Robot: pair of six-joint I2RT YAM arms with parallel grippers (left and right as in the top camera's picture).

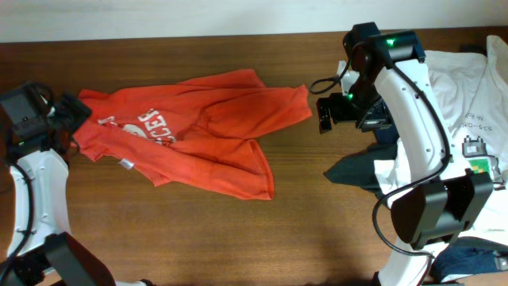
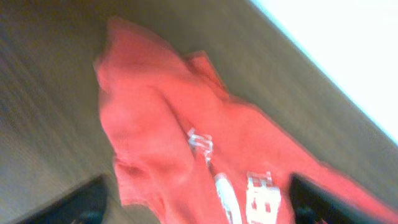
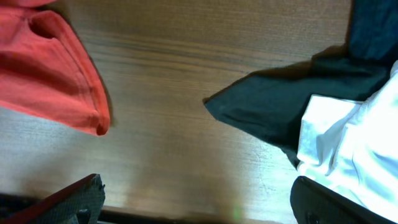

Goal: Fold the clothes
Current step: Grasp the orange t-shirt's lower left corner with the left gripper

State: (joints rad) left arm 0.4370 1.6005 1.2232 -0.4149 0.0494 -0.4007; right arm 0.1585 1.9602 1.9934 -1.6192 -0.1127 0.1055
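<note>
The orange-red T-shirt with white lettering lies crumpled across the middle-left of the wooden table. It also shows in the left wrist view and as one corner in the right wrist view. My left gripper hangs open over the shirt's left end, its fingers apart with nothing between them. My right gripper is open and empty above bare wood just right of the shirt. A white T-shirt with a green square graphic and a dark navy garment lie at the right.
The navy garment and the white shirt lie close to the right gripper. A white wall runs behind the table's far edge. A blue cloth shows at the bottom right corner.
</note>
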